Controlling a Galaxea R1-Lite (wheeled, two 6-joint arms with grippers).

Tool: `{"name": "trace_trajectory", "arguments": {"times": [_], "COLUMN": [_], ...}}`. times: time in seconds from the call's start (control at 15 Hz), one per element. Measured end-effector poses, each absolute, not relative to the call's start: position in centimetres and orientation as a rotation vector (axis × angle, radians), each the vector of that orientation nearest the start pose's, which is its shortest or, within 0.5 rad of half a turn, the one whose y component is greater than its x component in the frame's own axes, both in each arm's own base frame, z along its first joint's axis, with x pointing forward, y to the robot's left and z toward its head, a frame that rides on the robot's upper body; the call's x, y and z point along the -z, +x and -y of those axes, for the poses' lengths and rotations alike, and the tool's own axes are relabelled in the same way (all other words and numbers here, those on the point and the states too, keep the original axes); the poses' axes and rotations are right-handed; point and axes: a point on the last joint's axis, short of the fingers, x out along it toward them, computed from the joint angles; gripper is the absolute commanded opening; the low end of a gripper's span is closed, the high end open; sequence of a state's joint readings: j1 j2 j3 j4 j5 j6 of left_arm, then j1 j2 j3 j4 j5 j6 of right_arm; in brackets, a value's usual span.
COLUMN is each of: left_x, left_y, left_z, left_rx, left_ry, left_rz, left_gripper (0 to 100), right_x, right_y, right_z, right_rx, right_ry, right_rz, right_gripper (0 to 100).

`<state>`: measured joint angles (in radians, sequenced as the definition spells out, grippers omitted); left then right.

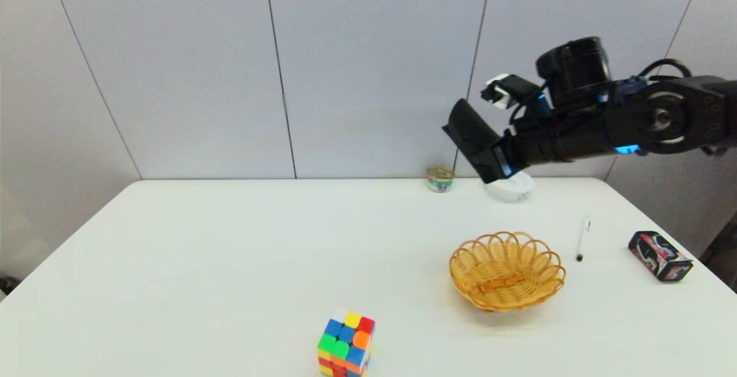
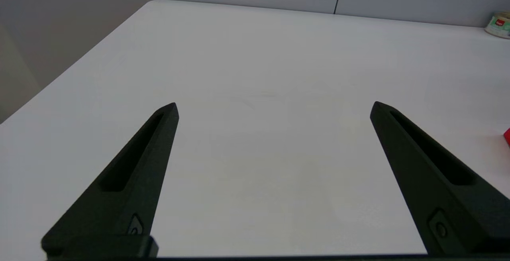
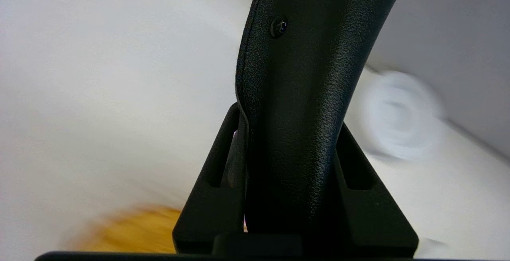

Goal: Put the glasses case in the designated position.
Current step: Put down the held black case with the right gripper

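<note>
The glasses case (image 1: 472,135) is a long matte black pouch held high in the air above the table's far right, tilted. My right gripper (image 1: 498,161) is shut on its lower end. In the right wrist view the glasses case (image 3: 297,93) fills the middle, clamped between the two black fingers (image 3: 217,173), with its small snap showing. The woven yellow basket (image 1: 506,270) stands on the table below and nearer than the case; a blurred piece of the basket (image 3: 131,229) shows in the right wrist view. My left gripper (image 2: 275,109) hangs open over bare table, out of the head view.
A small green-labelled tin (image 1: 440,178) and a white round dish (image 1: 509,187) stand at the far edge. A pen (image 1: 582,239) and a short black box with red-and-white print (image 1: 659,255) lie right of the basket. A colour cube (image 1: 345,343) sits near the front.
</note>
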<state>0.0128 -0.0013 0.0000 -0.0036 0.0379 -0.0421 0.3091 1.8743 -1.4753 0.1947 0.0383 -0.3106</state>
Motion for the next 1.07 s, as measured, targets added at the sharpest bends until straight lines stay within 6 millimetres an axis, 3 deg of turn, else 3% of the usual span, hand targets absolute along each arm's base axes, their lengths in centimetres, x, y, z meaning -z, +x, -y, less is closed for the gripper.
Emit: {"name": "trace_trajectory", "arguments": {"times": [0.2,0.4,0.67,1.07], "left_x": [-7.6,-7.6,-7.6,-7.6], "left_y": [-2.3,-2.3,-2.3,-2.3], "left_z": [-0.1,-0.1,-0.1,-0.1], "left_rx": [-0.051,-0.051,-0.051,-0.051], "left_ry": [-0.042,-0.042,-0.042,-0.042], "left_rz": [0.005,0.006,0.006,0.005], "left_gripper": [100,100,100,100], "right_x": [-24.5,-26.2,-25.6,-22.6], "right_y": [34.6,33.5,33.1,35.3], "right_z": [-5.1,-1.3,0.8,3.3], "right_rx": [-0.56,-0.78,-0.971,-1.153], "right_ry": [-0.517,-0.608,-0.776,-1.119], "right_rz": [-0.497,-0.454,-0.385,-0.283], "right_gripper": [0,0,0,0]}}
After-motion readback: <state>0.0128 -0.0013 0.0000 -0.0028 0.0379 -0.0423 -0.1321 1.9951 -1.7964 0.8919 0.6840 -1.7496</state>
